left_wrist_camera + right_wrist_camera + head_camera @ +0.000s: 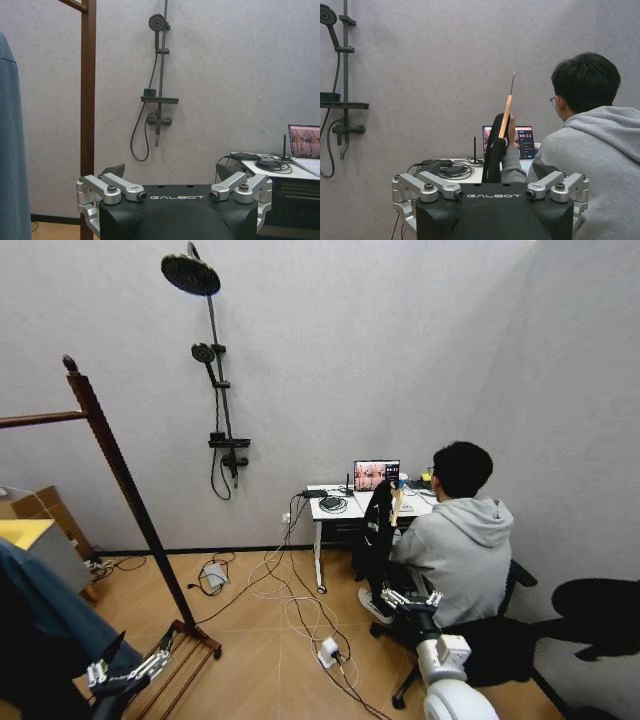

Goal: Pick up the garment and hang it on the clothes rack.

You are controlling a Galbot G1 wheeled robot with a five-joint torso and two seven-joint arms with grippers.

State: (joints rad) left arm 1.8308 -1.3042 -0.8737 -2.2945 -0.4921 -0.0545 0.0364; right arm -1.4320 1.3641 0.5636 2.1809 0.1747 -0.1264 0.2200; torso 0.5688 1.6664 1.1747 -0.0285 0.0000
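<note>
The garment (pixel 52 602), teal-blue cloth, hangs at the lower left edge of the head view and shows as a blue strip (pixel 10 150) in the left wrist view. The clothes rack (pixel 122 478) is dark reddish-brown wood, with a ball finial on its post and a bar running off to the left; its post (pixel 88 100) stands just beyond my left gripper. My left gripper (pixel 138 648) (pixel 169 172) is open and empty, low beside the garment and the rack's base. My right gripper (pixel 408 598) (pixel 487 170) is open and empty, held out behind a seated person.
A person in a grey hoodie (pixel 455 545) sits on an office chair at a white desk (pixel 330 508) with a laptop, holding up a black coat on a wooden hanger (pixel 506 117). Cables and a power strip (pixel 328 650) lie on the floor. A shower fixture (pixel 215 370) is on the wall.
</note>
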